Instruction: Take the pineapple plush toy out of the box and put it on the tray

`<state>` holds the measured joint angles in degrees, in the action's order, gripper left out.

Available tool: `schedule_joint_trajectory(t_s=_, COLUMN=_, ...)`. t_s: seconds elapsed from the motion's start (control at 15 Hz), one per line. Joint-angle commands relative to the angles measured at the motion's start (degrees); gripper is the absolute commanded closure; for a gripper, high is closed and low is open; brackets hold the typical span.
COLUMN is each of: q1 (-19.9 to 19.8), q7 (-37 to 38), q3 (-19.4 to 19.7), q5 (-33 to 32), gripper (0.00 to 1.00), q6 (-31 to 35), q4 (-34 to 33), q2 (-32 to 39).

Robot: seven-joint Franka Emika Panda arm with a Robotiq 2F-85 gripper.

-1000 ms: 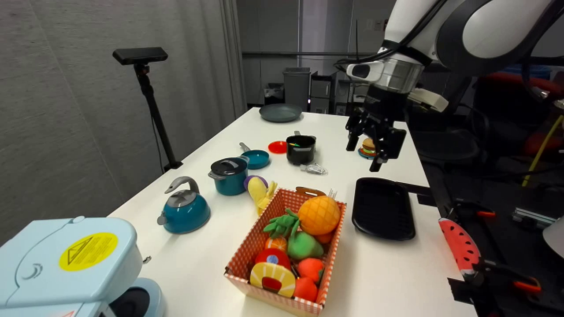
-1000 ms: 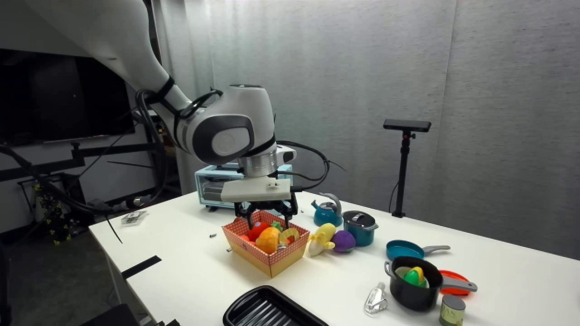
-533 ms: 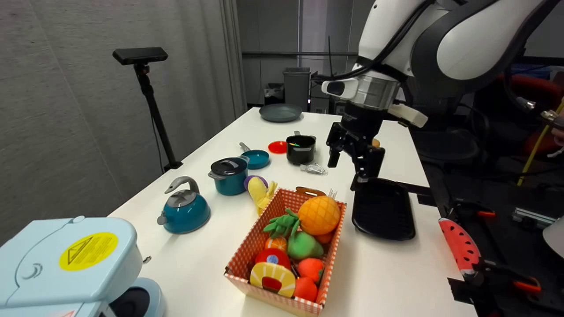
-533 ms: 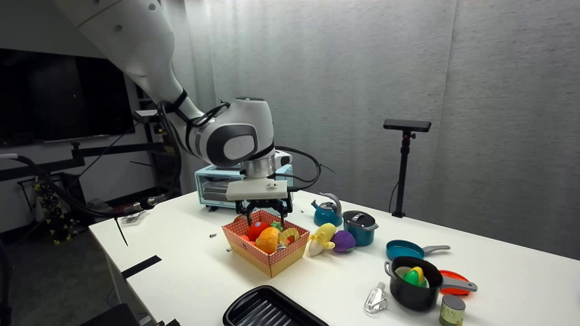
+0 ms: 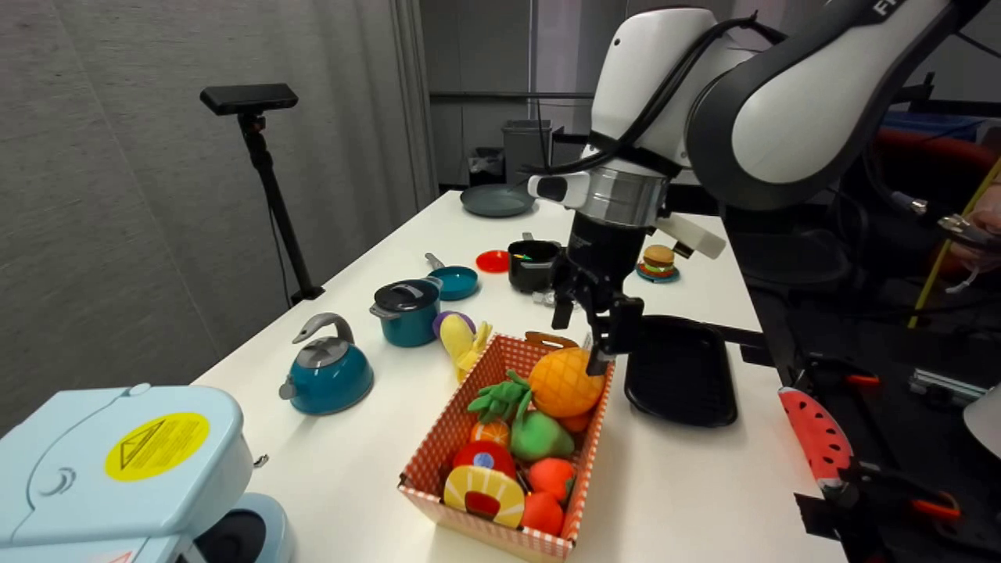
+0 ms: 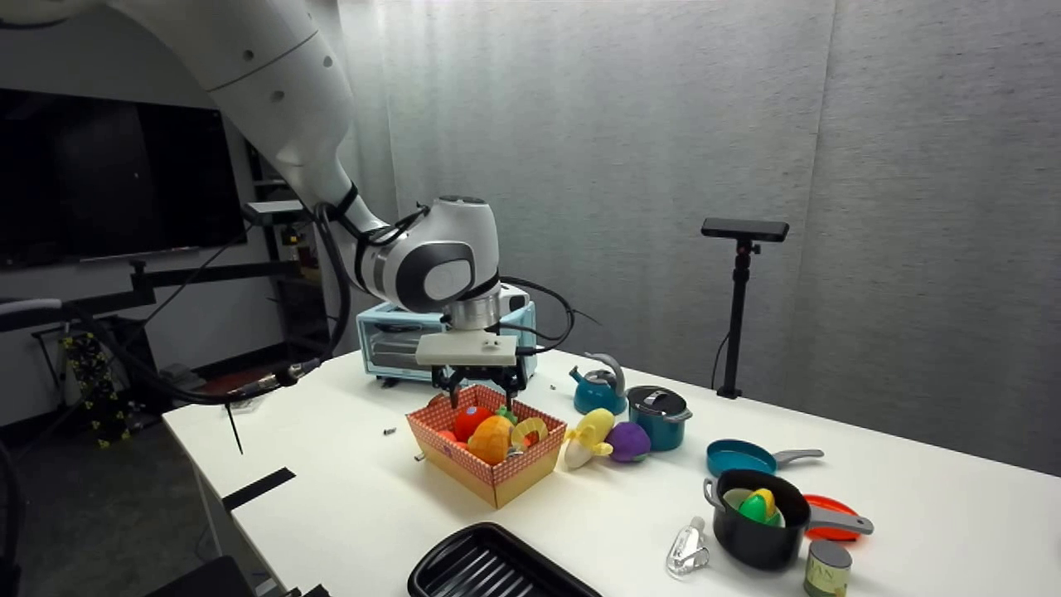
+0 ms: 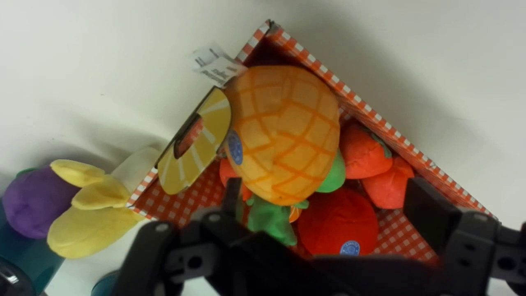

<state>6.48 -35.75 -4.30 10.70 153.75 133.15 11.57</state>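
Observation:
The pineapple plush toy (image 5: pixel 567 383) lies on top of the other toys at the tray end of the red-checked box (image 6: pixel 464 474), its green tuft pointing inward. It also shows in an exterior view (image 6: pixel 491 441) and large in the wrist view (image 7: pixel 283 131). My gripper (image 5: pixel 580 340) is open and empty above the box. In the wrist view, my gripper (image 7: pixel 322 189) has its fingers wide apart, with the tuft and a red round toy (image 7: pixel 337 222) between them in the picture; the pineapple's body is farther up. The black tray (image 5: pixel 680 375) lies beside the box, holding nothing.
Red toys (image 5: pixel 551 477), a green toy (image 5: pixel 539 436) and a pineapple-slice cutout (image 7: pixel 197 144) crowd the box. A yellow toy (image 5: pixel 461 344) and purple toy (image 7: pixel 39 201) lie beside it. A kettle (image 5: pixel 328 379), lidded pot (image 5: pixel 408 317) and black pot (image 6: pixel 758 531) stand on the table.
My open gripper has moved left and down in an exterior view, from beyond the tray to over the box's pineapple end. The toys, box and tray have not moved.

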Motion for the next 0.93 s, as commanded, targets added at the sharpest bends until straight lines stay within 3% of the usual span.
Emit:
schedule_joint_trajectory(t_s=0.0, q1=-1.93, q7=3.17, q3=-2.4, q5=-1.84, gripper=0.0, q6=0.07, q4=-4.1, q2=4.45)
schedule_joint_trajectory(t_s=0.87, q1=-5.67, q7=6.35, q3=-2.54, q5=-9.43, gripper=0.0, q6=-1.8, q4=-13.78, q2=16.19)
